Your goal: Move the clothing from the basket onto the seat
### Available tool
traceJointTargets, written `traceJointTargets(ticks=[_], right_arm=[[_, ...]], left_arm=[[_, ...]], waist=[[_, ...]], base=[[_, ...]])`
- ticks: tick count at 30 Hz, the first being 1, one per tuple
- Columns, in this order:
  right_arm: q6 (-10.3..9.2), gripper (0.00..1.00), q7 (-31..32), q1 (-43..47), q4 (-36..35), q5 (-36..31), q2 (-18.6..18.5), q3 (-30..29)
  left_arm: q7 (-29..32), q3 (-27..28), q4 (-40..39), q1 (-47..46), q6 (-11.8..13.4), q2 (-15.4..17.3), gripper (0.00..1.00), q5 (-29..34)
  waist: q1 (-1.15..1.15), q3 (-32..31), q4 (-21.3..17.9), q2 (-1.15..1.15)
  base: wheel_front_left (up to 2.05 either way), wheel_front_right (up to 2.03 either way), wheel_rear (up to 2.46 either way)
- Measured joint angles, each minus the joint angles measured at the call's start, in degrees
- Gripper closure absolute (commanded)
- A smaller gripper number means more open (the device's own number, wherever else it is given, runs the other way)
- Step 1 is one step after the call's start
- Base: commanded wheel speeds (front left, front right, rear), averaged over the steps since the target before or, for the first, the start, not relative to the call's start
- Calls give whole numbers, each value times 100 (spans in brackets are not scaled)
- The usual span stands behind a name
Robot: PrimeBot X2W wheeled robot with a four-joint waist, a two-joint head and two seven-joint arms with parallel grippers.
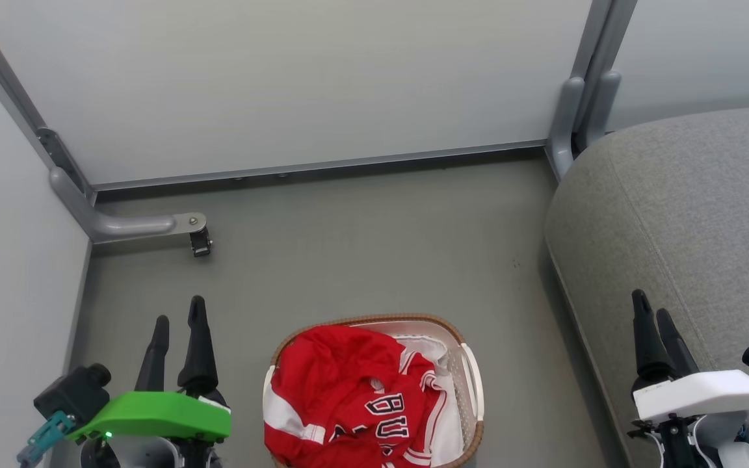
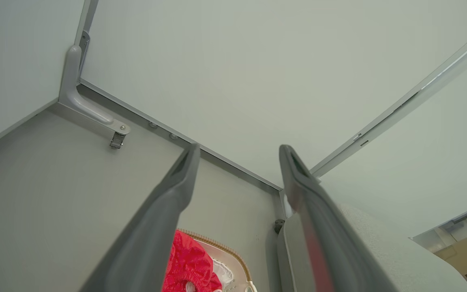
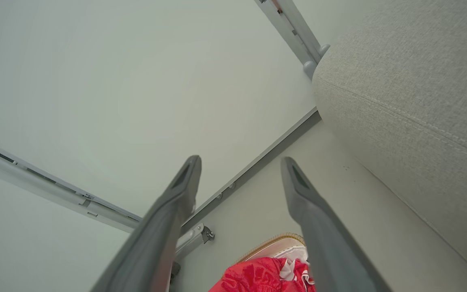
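Head camera looks down; both wrist cameras face the wall (image 1: 283, 84); all share the basket (image 1: 374, 319).

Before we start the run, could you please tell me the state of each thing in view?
basket, upright on the floor, full.
clothing, heaped inside the basket, untouched.
seat, right of the basket, no clothing on the part shown.
left gripper, open, holding nothing.
right gripper, open, holding nothing.

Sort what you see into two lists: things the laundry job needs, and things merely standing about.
Job: red clothing, basket, grey seat.
Standing about: partition wall, metal foot with caster, floor.
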Motion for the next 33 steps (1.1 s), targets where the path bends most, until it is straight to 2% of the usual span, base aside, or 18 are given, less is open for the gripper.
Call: traceJointTargets(ticks=[3, 11, 33], right_arm=[[0, 0, -16, 3, 7, -130, 0, 13], [0, 0, -146, 71, 33, -958, -5, 158], [1, 0, -465, 171, 174, -2281, -21, 310]], left_arm=[[-18, -13, 23, 12, 25, 0, 0, 59], [-151, -91, 107, 47, 82, 2, 0, 727], [-467, -237, 179, 266, 155, 9, 0, 1956]], waist=[[0, -2, 0, 0], [0, -23, 2, 0], [0, -64, 39, 0]], base=[[0, 0, 0], [0, 0, 0], [0, 0, 0]])
